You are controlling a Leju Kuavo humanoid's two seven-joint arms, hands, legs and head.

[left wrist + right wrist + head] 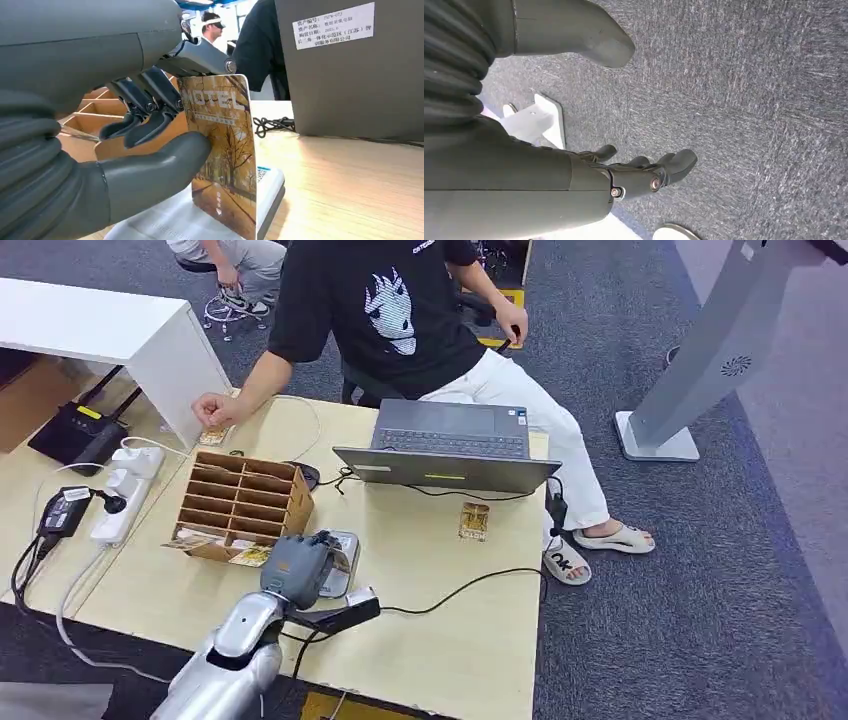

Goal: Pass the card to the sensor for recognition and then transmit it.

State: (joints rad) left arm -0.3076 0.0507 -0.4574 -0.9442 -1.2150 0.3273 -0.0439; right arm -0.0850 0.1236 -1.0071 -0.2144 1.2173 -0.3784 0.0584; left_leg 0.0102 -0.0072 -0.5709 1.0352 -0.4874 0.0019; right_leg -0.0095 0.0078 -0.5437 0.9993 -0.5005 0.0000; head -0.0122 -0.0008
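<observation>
My left hand (297, 568) pinches a brown card (225, 150) printed "MOTEL" between its thumb (150, 175) and darker fingers (145, 117). The card stands upright with its lower edge on the white sensor pad (272, 180). In the head view the sensor (343, 575) lies on the table just to the right of the wooden sorter, partly hidden under my hand. My right hand (639, 175) hangs over grey carpet with its fingers apart and nothing in it.
A wooden compartment box (240, 502) with cards stands beside my left hand. An open laptop (450, 445) sits behind, with another card (474, 521) near it. A seated person (400, 310) rests a hand (212, 412) on the table's far corner. Cables (470, 585) cross the tabletop (450, 640).
</observation>
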